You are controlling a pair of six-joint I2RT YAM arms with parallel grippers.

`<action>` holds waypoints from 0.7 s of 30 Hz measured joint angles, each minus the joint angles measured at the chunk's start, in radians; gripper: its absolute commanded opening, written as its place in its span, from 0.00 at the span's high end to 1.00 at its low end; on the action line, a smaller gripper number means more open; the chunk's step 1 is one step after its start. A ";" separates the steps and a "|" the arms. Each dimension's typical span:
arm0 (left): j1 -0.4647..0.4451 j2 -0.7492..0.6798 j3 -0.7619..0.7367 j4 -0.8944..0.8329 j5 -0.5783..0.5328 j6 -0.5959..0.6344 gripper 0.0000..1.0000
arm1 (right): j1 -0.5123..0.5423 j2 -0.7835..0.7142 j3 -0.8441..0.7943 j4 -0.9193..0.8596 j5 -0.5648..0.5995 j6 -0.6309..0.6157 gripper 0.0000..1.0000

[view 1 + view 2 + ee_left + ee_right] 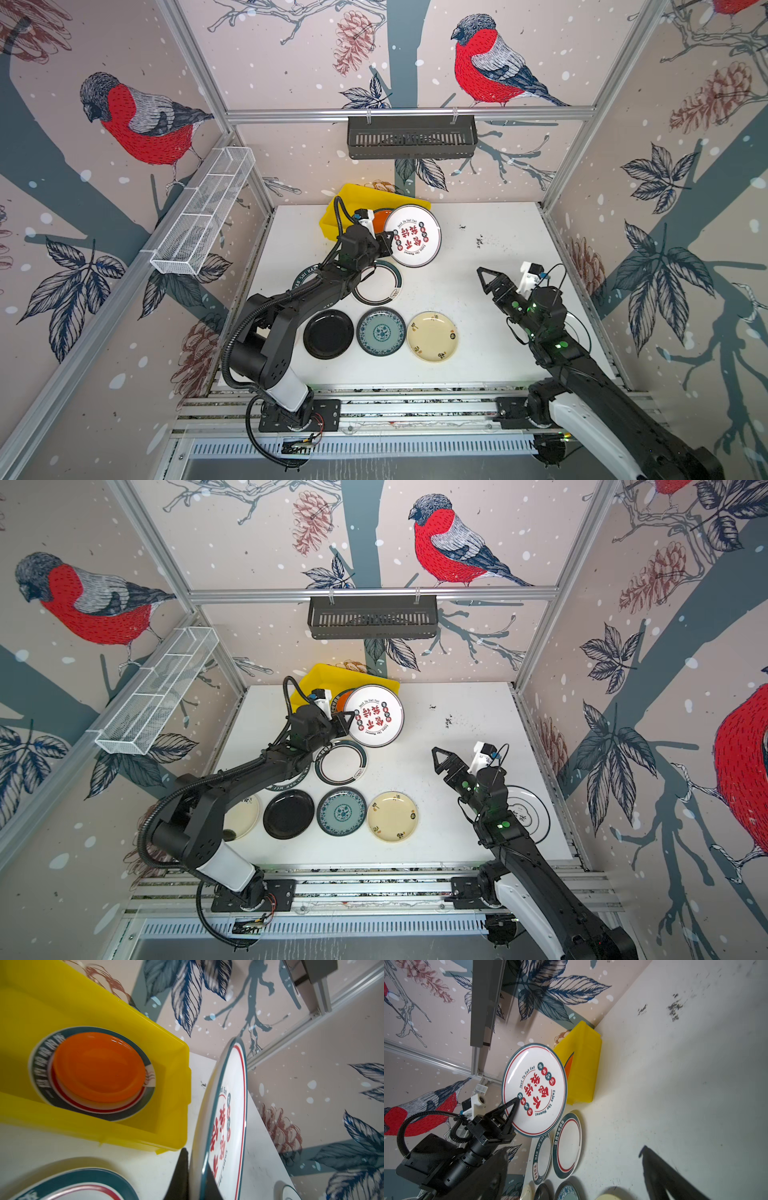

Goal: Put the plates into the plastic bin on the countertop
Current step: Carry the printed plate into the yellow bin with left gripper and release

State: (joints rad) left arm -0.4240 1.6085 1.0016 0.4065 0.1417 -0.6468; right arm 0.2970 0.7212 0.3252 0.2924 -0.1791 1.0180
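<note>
one red-lettered plate (412, 235), edge clamped in left gripper (387, 243), beside bin (331, 217).

White plate (534, 1089): "Just To Eat Eat", "Enjoy The Moment", large red Chinese characters at centre. Dark-rimmed plate (542, 1159) on desk (675, 1084): "HAO SHI HAO", rest unclear.

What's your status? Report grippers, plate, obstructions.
Left gripper shut on red-character plate, raised beside yellow bin. Right gripper open, empty. Orange plate already in bin. Nothing blocking.
</note>
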 measured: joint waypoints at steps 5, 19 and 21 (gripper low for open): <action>0.047 0.032 0.092 -0.013 -0.031 0.027 1.00 | -0.031 0.031 0.018 0.000 -0.011 -0.034 0.01; 0.108 0.263 0.468 -0.243 -0.225 0.206 1.00 | -0.050 0.046 0.026 -0.024 -0.068 -0.081 0.01; 0.108 0.308 0.516 -0.291 -0.251 0.218 1.00 | -0.051 0.038 0.026 -0.033 -0.068 -0.082 0.01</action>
State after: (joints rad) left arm -0.3164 1.9167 1.5173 0.1150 -0.1089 -0.4286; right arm 0.2455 0.7589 0.3515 0.2592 -0.2474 0.9356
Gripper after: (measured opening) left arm 0.094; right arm 0.994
